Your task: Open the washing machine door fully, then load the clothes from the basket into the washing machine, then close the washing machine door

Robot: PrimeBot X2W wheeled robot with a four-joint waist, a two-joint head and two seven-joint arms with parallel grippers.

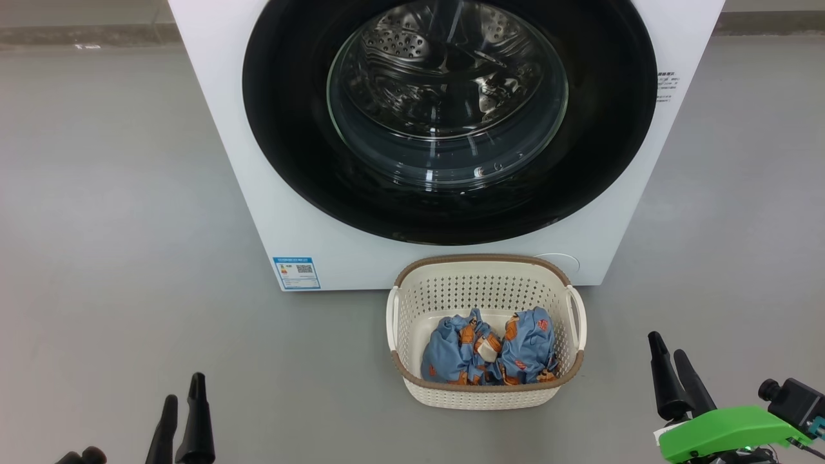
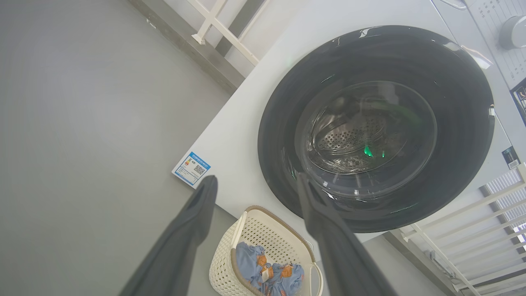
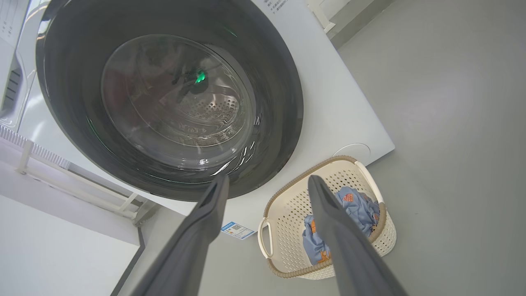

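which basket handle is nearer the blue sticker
The left handle of the basket, on the robot's left; the blue sticker sits beyond that side, far from the right handle.

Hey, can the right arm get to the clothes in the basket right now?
Probably yes. The basket is open on top, nothing lies over the clothes, and the open right gripper sits apart to its right, with nothing between them. The shut door does not hang over it.
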